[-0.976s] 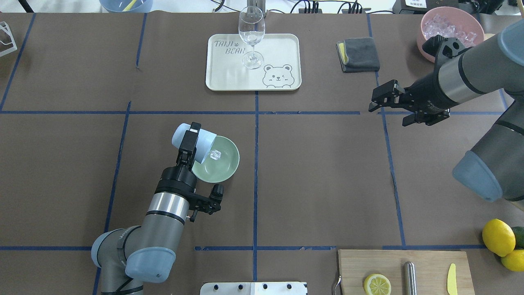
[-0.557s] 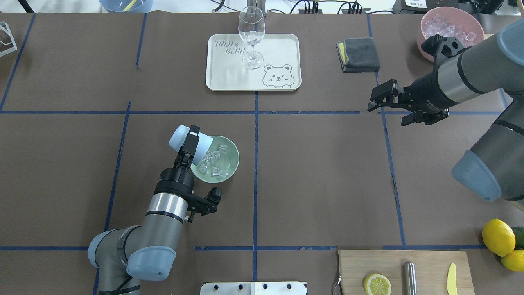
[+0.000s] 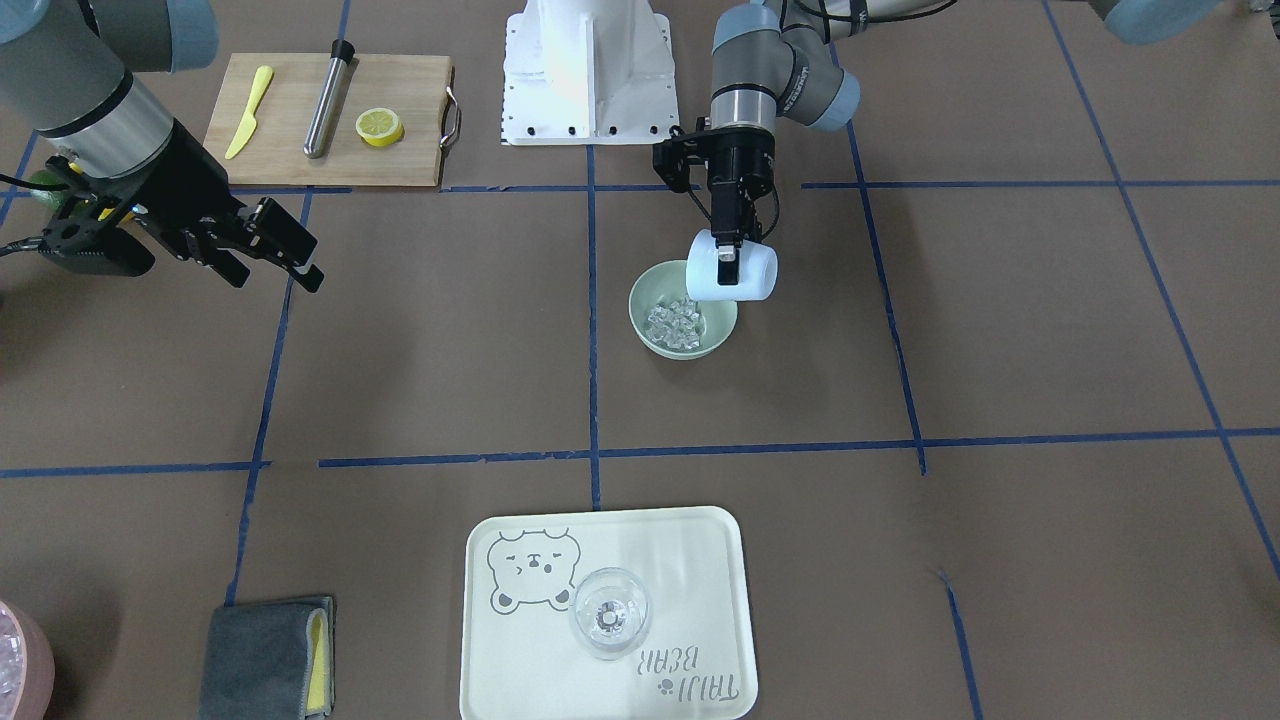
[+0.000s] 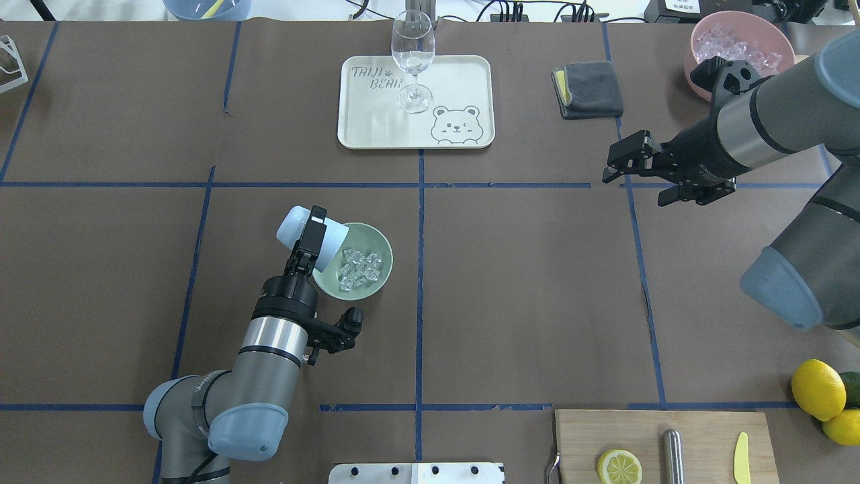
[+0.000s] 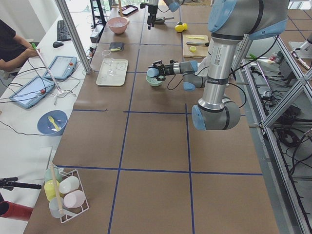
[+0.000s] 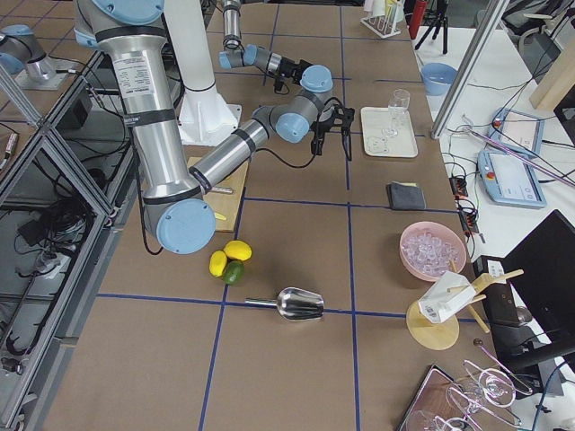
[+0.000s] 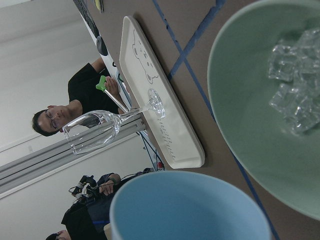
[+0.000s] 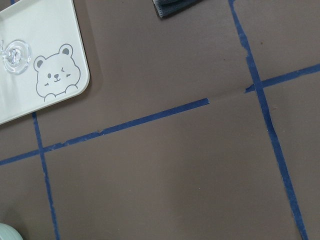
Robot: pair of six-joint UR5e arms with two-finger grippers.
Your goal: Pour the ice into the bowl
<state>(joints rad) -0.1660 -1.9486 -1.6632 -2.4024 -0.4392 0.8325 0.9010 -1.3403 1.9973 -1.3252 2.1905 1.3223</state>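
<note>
In the lower left of the overhead view, the left gripper (image 4: 310, 236) is closed tight on a smooth, round light blue cup (image 4: 292, 230). One black finger lies across the top of the cup's side. The cup is tipped over on its side, up in the air. Its open end points down and to the right, over the left edge of a round pale green bowl (image 4: 384, 250). I cannot tell if the cup touches the edge.

The small, clear, shiny ice cubes (image 4: 359, 267) lie in a little heap in the bottom of the bowl, just to the right of the cup's open end. In the front-facing view the heap (image 3: 677, 322) sits below and a bit left of the cup (image 3: 750, 275).

The bowl stands on the brown table (image 4: 537, 282).

On the right side of the overhead view, the right gripper (image 4: 610, 168) hangs over the table, well apart from the bowl. Its two fingers are spread wide, with nothing in between.

A tall clear wine glass (image 4: 412, 57) stands on a cream tray (image 4: 463, 81) with a bear picture, at the top middle.
</note>
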